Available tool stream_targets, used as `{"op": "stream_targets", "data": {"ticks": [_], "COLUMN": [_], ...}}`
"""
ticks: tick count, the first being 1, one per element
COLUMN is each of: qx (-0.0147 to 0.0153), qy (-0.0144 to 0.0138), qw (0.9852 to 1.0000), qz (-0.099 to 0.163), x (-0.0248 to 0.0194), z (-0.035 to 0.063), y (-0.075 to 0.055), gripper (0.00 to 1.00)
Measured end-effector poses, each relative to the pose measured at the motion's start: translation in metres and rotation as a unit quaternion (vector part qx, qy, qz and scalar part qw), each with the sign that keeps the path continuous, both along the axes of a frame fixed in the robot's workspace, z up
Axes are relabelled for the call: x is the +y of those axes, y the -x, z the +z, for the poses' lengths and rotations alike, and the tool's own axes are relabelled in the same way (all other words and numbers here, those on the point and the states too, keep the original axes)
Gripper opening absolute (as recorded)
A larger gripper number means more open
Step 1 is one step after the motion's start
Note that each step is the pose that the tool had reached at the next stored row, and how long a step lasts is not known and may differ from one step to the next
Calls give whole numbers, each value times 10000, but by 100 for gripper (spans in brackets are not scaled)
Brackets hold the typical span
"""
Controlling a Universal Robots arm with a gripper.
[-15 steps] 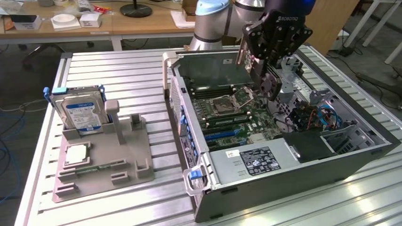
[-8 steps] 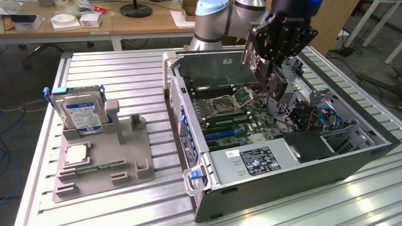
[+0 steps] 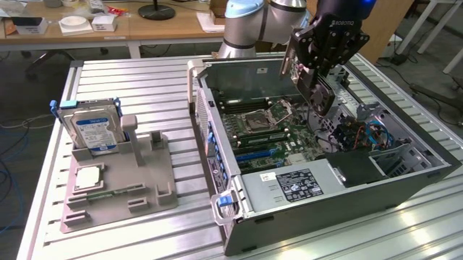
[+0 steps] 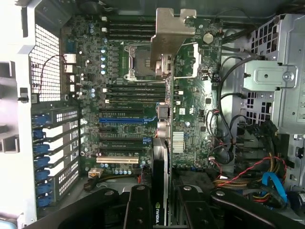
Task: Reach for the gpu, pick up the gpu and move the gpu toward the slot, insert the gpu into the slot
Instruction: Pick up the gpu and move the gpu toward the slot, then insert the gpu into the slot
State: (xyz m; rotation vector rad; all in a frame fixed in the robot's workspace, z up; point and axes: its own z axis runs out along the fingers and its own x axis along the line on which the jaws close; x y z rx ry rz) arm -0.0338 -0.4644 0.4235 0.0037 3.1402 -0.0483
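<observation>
My gripper [image 3: 315, 81] hangs over the open computer case [image 3: 405, 179], shut on the gpu [image 3: 320, 95]. The gpu is a thin dark card held on edge above the motherboard [image 3: 278, 135]. In the wrist view the gpu [image 4: 161, 157] runs edge-on away from my black fingers [image 4: 138, 207], and its metal bracket [image 4: 169, 36] is at the far end. My gripper [image 4: 162, 202] clamps the card from both sides. The blue slot [image 4: 121, 120] lies on the board beside the card's line, apart from it. The same blue slot [image 3: 253, 155] is below the card in the exterior view.
A blue-labelled hard drive [image 3: 90, 129] stands in a grey fixture [image 3: 119, 184] at the exterior view's left, with a small silver chip [image 3: 87, 177] in it. Inside the case are a power supply [image 3: 289, 187], a drive cage [image 4: 271, 76] and loose cables [image 4: 257, 176].
</observation>
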Motion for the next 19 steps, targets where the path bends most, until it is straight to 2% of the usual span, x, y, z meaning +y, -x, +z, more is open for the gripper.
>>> {"op": "stream_targets", "data": {"ticks": [13,16,19], "qx": [0,0,0], "qy": [0,0,0], "qw": [10000,9998,9989], "qz": [19,221,470], "x": [0,0,0], "z": [0,-1,0], "y": [0,-1,0], "gripper": [26,26,26]}}
